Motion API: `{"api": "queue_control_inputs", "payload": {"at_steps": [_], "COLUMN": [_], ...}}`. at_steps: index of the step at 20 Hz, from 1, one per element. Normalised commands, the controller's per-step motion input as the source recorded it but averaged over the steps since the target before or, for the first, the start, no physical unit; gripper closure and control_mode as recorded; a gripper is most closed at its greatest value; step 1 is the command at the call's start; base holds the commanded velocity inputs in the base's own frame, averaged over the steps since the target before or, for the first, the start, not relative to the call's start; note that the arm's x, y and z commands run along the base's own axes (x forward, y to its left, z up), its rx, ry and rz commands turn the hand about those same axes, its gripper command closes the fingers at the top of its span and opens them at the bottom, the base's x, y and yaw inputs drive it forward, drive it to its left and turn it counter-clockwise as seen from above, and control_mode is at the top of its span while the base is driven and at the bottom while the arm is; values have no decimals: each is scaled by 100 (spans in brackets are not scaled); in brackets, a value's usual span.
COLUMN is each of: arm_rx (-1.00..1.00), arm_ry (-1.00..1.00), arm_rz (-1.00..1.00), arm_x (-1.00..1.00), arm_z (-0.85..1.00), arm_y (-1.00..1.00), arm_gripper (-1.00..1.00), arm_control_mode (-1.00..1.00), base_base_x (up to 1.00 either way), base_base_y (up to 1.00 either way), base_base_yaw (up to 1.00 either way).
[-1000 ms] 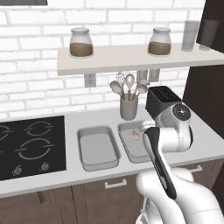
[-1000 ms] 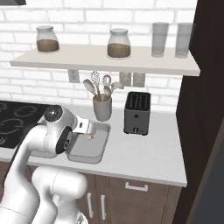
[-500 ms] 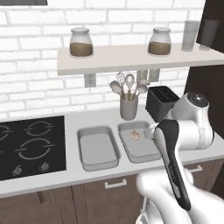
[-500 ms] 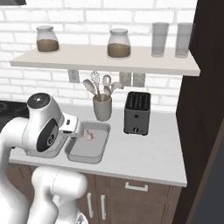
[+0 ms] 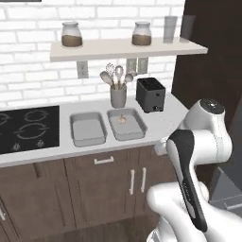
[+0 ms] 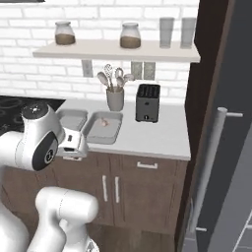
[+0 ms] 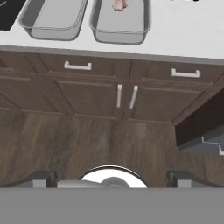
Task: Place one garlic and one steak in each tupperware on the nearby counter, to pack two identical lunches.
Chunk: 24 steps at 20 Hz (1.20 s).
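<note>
Hand view looks down on brown cabinets, claw (image 7: 112, 177) spread wide and empty; up on the counter (image 5: 160, 125), whitish-pink garlic (image 5: 122, 120) sits in the right tupperware (image 5: 125, 124), left tupperware (image 5: 87, 128) bare.

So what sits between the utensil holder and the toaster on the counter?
Nothing: bare counter separates the utensil holder from the toaster, seen in the left base view.

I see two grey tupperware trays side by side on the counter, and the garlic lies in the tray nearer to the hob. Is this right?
Not quite. The garlic lies in the tupperware tray nearer to the toaster, not the one nearer to the hob. The left base view shows it: the hob-side tray holds nothing. The two trays do sit side by side on the counter.
</note>
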Motion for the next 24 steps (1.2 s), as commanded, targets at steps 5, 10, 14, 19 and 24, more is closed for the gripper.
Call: {"api": "queue_control_inputs", "payload": {"at_steps": [5,10,14,19,24], "arm_rx": [0,0,0,0,0], "arm_ry": [0,0,0,0,0], "arm_rz": [0,0,0,0,0], "arm_x": [0,0,0,0,0], "arm_z": [0,0,0,0,0], "arm_y": [0,0,0,0,0], "arm_gripper": [-100,-100,-100,-100,-100], "arm_control_mode": [100,100,100,100,100], "base_base_x": [-98,-54,-3,11,39], "base_base_y": [-78,-76,-89,-95,-68], "base_base_yaw": [-25,-32,-37,-37,-48]}}
